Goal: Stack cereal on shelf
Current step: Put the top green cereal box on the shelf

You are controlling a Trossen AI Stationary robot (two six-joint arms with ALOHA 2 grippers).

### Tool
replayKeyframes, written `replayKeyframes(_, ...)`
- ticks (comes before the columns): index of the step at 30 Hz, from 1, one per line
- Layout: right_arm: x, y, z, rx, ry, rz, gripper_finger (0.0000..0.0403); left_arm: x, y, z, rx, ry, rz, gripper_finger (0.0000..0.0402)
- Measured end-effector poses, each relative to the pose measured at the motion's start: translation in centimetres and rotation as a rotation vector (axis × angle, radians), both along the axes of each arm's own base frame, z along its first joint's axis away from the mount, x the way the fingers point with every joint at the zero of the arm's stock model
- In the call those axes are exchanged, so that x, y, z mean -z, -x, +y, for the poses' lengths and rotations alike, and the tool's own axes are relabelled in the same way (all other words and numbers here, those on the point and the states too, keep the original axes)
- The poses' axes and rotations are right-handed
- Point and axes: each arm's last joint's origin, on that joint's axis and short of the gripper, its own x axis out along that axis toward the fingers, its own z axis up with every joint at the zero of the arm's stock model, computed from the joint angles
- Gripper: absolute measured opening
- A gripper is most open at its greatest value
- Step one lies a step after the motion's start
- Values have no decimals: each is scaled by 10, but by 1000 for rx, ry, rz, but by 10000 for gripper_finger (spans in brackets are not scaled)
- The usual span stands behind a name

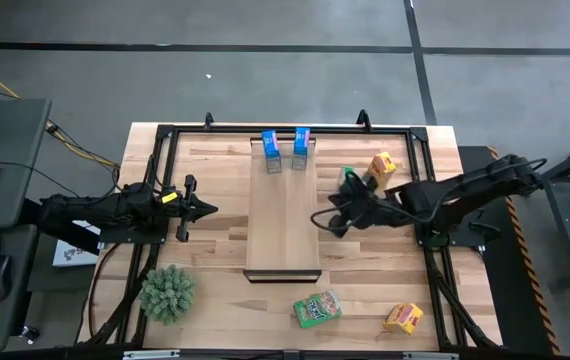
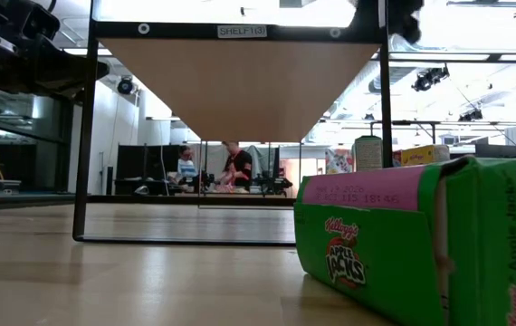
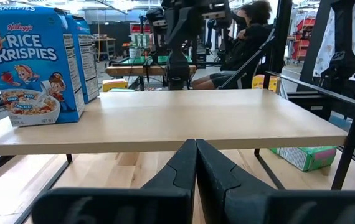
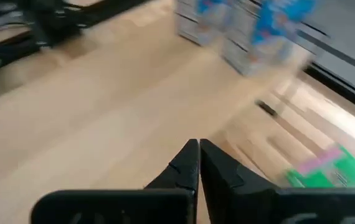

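The shelf is a pale board raised on a black frame. Two blue cereal boxes stand upright at its far end; they also show in the left wrist view. One green box lies flat on the table near the near edge, and fills the lower right of the low view. Another green box lies right of the shelf. Yellow-orange boxes sit at the far right and the near right. My left gripper is shut, left of the shelf. My right gripper is shut at the shelf's right edge.
A spiky green plant stands at the table's near left. A black frame runs around the tabletop and the shelf. The shelf's middle and near end are bare board. People sit in the room beyond the table.
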Motion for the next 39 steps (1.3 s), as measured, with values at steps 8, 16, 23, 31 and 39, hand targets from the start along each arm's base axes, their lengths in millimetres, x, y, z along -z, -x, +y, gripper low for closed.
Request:
replayKeyframes(8,4,1,-24,180,-44,8,151,0,0,0,0,0,0,3)
replayKeyframes(16,7,1,-59,280,-136,39,334,0,0,0,0,0,0,3)
replayKeyframes(23,18,10,-79,538,-124,76,370,0,0,0,0,0,0,3)
replayKeyframes(31,44,-8,-82,636,-54,139,371,0,0,0,0,0,0,3)
replayKeyframes(39,73,-23,-87,649,-51,255,371,0,0,0,0,0,0,3)
